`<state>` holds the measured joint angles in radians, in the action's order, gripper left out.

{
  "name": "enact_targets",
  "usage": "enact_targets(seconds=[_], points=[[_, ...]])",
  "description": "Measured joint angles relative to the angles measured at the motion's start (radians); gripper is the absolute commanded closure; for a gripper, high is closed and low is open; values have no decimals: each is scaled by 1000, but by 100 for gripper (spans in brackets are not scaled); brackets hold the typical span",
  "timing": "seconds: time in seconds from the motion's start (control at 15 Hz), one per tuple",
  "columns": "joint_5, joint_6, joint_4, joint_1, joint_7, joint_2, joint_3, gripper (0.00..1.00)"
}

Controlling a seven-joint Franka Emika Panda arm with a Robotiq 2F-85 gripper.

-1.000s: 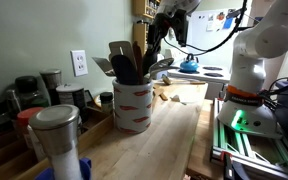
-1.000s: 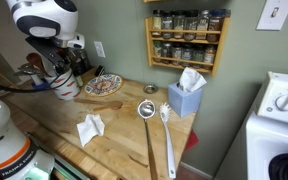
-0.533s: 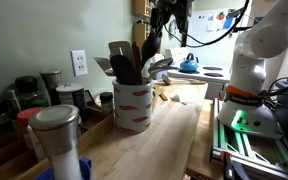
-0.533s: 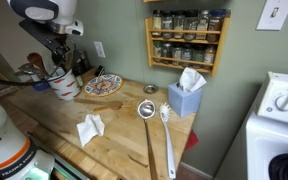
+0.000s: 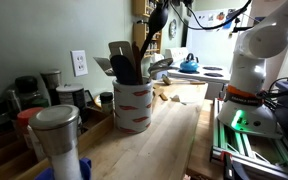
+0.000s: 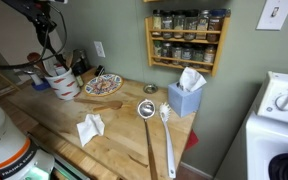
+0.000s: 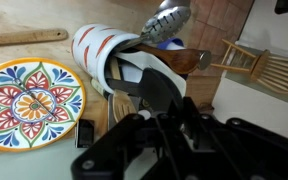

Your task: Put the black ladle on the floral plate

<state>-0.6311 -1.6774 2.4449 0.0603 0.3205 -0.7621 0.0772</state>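
The gripper point(image 6: 44, 12) pinches the black ladle point(image 6: 48, 45). Its handle might snag the crock point(image 6: 62, 84) at the surface's point(image 6: 124, 140) back edge and topple it.

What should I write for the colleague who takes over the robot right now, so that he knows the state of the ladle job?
Gripper: high above the utensil crock, apparently shut on the head of the black ladle.
Ladle: hangs from the gripper. I cannot tell whether its handle is clear of the crock.
Floral plate: on the counter beside the crock, nothing on it.
Done: ladle grasped.
Left: clear the crock, carry the ladle over the plate, set it down, open the gripper.
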Motion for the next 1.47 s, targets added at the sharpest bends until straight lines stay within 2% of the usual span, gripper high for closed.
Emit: enact_targets(seconds=[0.4,0.67,0.87,1.07,1.27,1.47], points=[[145,34,-56,-22,-155,-165,-75,98],[250,-1,-39,-52,-291,-197,-175,98],[321,-118,10,-68,-391,-146,-274,98],[431,-295,61,-95,-495,-57,-354,98],[579,-426,98,-135,-616,33,-410,98],[756,-497,116,-188,-762,126,-471,98]])
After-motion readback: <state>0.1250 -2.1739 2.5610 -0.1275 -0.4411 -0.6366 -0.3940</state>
